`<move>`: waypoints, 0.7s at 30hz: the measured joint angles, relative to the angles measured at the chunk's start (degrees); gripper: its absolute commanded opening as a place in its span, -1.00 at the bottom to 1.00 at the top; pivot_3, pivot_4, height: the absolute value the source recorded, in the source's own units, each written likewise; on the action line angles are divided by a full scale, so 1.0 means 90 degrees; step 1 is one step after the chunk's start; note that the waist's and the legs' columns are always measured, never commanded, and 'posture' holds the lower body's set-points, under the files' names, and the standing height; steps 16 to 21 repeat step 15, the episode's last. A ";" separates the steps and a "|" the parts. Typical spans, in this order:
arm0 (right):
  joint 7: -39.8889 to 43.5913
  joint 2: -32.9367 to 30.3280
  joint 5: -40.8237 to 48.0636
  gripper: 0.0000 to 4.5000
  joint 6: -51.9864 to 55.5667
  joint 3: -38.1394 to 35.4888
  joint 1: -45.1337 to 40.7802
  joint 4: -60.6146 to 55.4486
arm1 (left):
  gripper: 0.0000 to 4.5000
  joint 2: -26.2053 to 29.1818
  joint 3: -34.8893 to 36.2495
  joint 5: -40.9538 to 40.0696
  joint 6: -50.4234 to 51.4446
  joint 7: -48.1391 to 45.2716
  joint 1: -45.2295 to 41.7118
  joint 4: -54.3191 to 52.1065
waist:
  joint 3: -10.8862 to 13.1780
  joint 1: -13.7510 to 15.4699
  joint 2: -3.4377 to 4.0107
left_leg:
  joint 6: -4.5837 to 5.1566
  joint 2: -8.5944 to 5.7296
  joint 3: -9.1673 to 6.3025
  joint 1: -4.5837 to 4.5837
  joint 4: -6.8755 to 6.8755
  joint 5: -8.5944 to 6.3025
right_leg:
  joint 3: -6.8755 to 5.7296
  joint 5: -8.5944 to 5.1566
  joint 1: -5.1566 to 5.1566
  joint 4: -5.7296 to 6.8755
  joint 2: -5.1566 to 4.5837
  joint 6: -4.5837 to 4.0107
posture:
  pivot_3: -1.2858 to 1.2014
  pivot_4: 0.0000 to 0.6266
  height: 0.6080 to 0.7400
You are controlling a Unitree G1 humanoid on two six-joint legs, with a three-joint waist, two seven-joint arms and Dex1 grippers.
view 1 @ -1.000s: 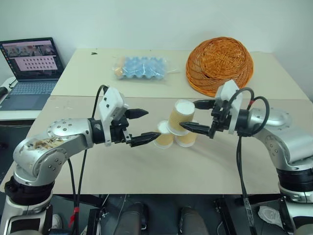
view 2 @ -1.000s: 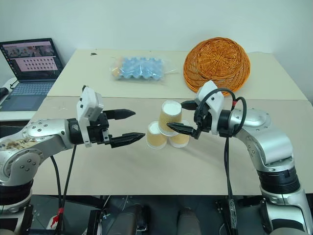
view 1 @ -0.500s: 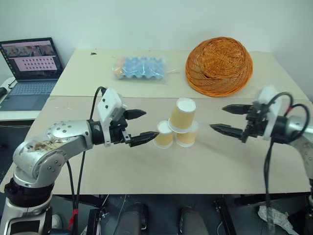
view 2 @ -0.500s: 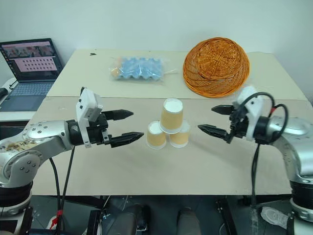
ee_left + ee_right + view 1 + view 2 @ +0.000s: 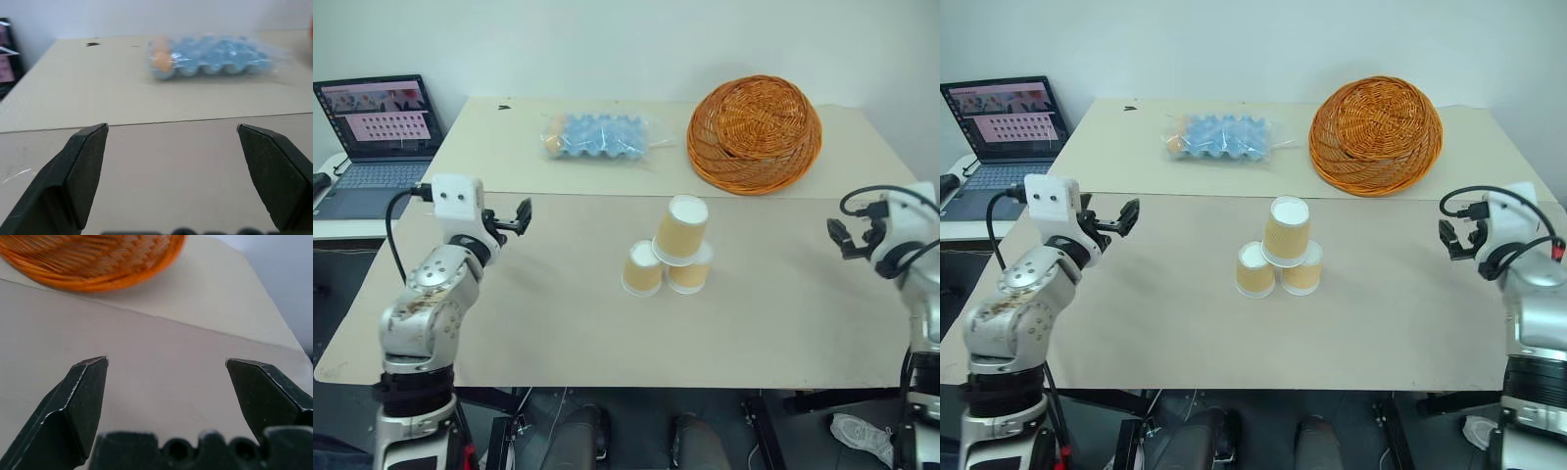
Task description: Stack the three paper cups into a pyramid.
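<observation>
Both the left pincer point(image 5: 171, 147) and the right pincer point(image 5: 166, 387) are held wide and empty. Between them, well apart from each, the pyramid point(image 5: 1278, 257) is seen standing on the table point(image 5: 1185, 323). The tilted top cup point(image 5: 1286, 229) could be toppled by a table jolt.

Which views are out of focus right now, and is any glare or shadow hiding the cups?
Left wrist view: the blue egg tray is soft. Right wrist view: the basket is blurred, the fingers crisp. Eye views: even light, the three cups sharp, faint shadows only, no glare.
</observation>
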 measured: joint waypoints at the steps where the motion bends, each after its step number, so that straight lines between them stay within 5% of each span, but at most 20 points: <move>1: -0.0207 0.0291 0.0108 0.98 -0.0081 -0.0165 0.0006 0.0016 | 1.00 -0.0115 0.0048 0.0134 -0.0191 0.0147 0.0050 0.0174 | 0.0000 -0.0002 0.0000 | -0.0001 -0.0001 0.0001 -0.0004 -0.0003 0.0000 | 0.0001 0.0000 -0.0006 0.0001 0.0000 0.0000 | 0.03 -0.52 0.79; 9: -0.0192 0.1225 0.0363 0.98 -0.1483 -0.0282 0.0739 -0.0200 | 1.00 -0.0714 0.0549 0.0525 -0.1616 0.0473 0.0129 0.1379 | -0.0003 -0.0017 0.0001 | 0.0004 -0.0003 0.0000 -0.0001 0.0000 -0.0002 | -0.0001 0.0000 -0.0002 0.0005 0.0000 0.0000 | 0.03 -0.52 0.79; 21: -0.0051 0.1265 0.0412 0.98 -0.1863 -0.0281 0.0830 -0.0145 | 1.00 -0.0767 0.0751 0.0637 -0.2302 0.0450 0.0130 0.2048 | -0.0003 -0.0027 0.0000 | 0.0013 0.0000 0.0000 0.0002 0.0006 -0.0006 | -0.0001 0.0001 -0.0003 0.0015 0.0000 0.0001 | 0.03 -0.52 0.79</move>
